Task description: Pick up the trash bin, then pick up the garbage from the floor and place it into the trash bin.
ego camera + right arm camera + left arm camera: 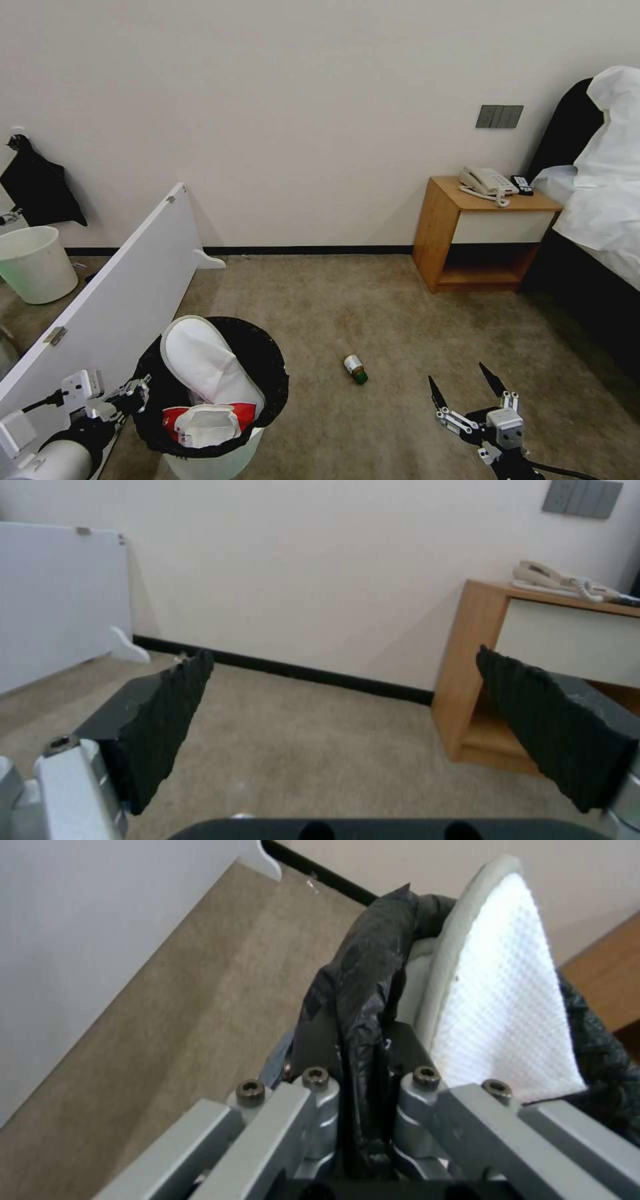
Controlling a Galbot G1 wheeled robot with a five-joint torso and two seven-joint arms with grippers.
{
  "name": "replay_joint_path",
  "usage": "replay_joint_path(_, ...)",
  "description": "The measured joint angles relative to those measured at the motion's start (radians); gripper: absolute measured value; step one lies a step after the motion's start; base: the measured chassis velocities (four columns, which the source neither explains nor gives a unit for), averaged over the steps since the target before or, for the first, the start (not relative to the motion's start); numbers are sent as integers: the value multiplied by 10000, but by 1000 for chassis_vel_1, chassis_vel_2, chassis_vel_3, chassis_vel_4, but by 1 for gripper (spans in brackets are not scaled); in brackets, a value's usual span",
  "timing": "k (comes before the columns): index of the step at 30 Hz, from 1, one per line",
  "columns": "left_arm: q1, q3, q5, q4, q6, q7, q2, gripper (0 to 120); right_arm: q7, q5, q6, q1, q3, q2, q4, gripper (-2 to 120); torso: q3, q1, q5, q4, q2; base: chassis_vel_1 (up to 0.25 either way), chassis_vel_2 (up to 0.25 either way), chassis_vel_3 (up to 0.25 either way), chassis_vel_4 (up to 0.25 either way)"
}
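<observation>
Pincer, right: spread wide and empty above the carpet, near the small green-capped bottle lying on the floor. I should descend straight over the bottle and close across its body. Left pincer: clamped on the trash bin rim. The bin holds a white slipper and a red-white packet.

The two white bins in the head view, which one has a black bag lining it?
The trash bin held at its rim by the left gripper, with a slipper sticking out. The unlined bucket stands by the wall.
</observation>
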Motion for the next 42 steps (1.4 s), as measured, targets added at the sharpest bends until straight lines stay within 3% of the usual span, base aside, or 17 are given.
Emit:
replay_joint_path(25, 18, 31, 39, 0, -2, -11, -64, 5, 18, -49, 97, -7, 15, -83, -96, 100, 0, 0, -1, -1, 1, -139, 138, 134, -134)
replay_joint_path(42, 43, 16, 61, 0, -5, -11, -53, 5, 945, 133, -264, -211, -547, -876, -471, 100, -1, 0, 0, -1, 3, -24, 32, 31, -31)
